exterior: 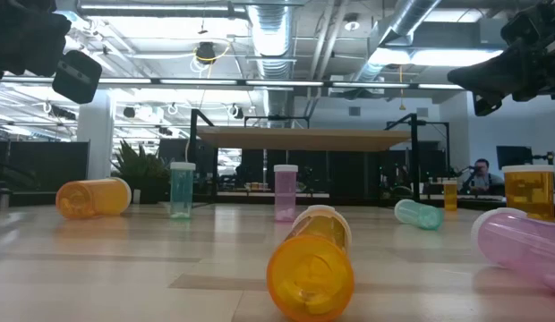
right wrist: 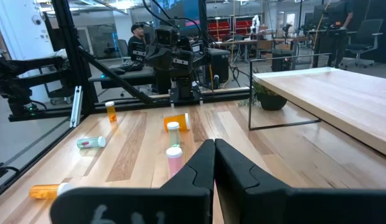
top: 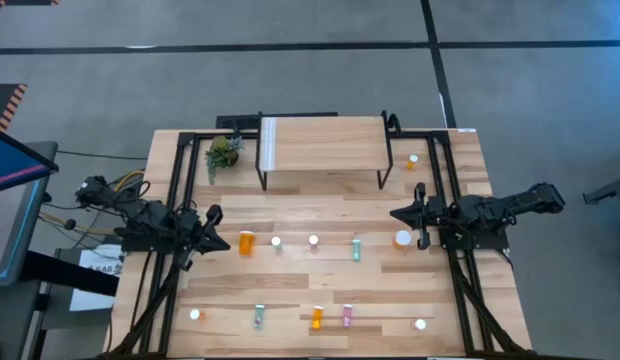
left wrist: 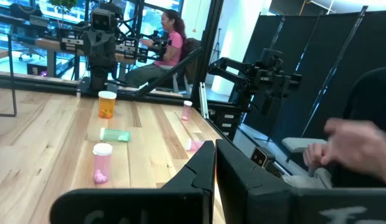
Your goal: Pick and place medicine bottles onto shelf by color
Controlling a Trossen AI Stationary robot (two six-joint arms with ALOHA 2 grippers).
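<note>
Both jaws clenched, nothing held — one bottle (top: 247, 242) should be picked first, shelf (top: 325, 140) kept sorted by color.

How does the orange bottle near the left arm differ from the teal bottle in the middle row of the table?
The orange bottle is wider and lies nearest the left arm; the teal bottle is slimmer and lies nearer the right arm. Their bodies differ in colour. Both lie on their sides on the tabletop, white-capped, not on the shelf.

A pink bottle (exterior: 525, 249) is running off the low view's right edge, a blurred person's hand (left wrist: 358, 146) is showing at the left wrist view's right, and the counter (top: 320, 345) is being cut by the high view's bottom edge.
</note>
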